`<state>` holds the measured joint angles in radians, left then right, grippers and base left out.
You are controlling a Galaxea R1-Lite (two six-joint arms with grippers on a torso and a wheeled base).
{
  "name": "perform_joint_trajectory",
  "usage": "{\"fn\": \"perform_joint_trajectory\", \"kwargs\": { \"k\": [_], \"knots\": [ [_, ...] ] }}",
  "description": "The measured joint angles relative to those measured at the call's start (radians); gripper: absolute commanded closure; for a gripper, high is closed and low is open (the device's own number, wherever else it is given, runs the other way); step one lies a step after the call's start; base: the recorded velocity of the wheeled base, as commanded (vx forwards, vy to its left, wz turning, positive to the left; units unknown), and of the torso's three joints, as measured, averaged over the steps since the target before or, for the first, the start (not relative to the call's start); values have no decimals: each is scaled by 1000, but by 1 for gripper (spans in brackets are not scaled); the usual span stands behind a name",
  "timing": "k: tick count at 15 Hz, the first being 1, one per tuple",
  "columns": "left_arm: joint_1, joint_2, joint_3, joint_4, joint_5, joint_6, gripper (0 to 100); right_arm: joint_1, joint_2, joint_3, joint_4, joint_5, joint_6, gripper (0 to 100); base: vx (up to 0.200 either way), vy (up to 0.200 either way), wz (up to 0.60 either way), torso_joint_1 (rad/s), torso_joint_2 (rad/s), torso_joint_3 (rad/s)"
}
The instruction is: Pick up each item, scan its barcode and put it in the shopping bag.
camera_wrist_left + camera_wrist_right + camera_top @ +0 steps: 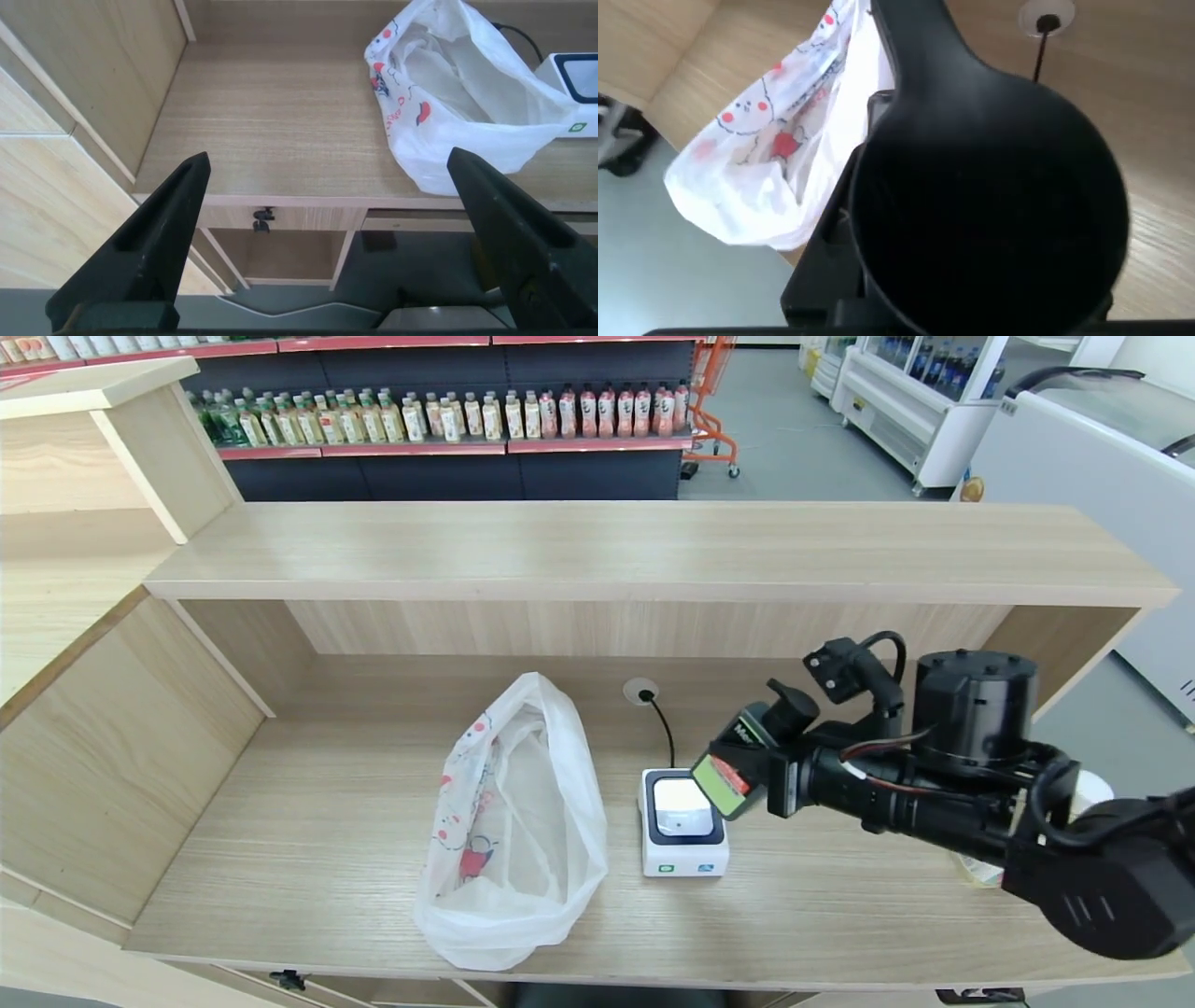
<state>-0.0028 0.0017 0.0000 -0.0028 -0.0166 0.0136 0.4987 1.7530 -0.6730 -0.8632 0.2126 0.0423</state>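
A: Start closest in. What is the left gripper [327, 159] doing?

B: It hangs off the front edge of the counter [280, 840], fingers spread wide with nothing between them. The shopping bag [518, 821] lies on the counter just beyond, slumped on its side with the mouth loosely open.

A: And the item?

B: The right gripper [742, 761] is clamped on a green packet [719, 784]. It holds the packet tilted over the right edge of the scanner [682, 821], which sits just right of the bag. I judge this to be the scan step, with the bagging not yet done.

A: What could go wrong?

B: The packet covers only a corner of the scanner's window. If the barcode sits on another face, or off that corner, I'd expect no read. The bag is limp too. With no hand holding its mouth, a sideways move could push the film shut, or drag the bag along the counter, and the packet could land outside it.

A: Anything behind?

B: The scanner's cable [665, 733] runs back to a hole in the counter. A low swing could snag it and shift the scanner. Farther off are the raised ledge [653, 551] and a shelf of bottles [448, 415].
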Motion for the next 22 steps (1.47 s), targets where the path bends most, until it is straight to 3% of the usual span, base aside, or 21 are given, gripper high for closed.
{"fn": "perform_joint_trajectory", "kwargs": {
  "k": [3,7,9,19,22],
  "knots": [
    [0,0,0,0,0,-1,0,-6,-88,98,-6,-34,-81,100,-133,0,0,3,2,-2],
    [0,0,0,0,0,4,0,-17,-96,79,-1,-26,-77,100,-200,50,0,5,2,1],
    [0,0,0,0,0,4,0,-17,-56,26,-2,-17,-45,100,-200,200,0,5,2,0],
    [0,0,0,0,0,0,0,-22,204,-307,3,33,-13,100,0,200,0,3,1,4],
    [0,0,0,0,0,3,0,-29,269,-381,38,33,-13,100,0,0,0,0,0,0]
  ]
}}
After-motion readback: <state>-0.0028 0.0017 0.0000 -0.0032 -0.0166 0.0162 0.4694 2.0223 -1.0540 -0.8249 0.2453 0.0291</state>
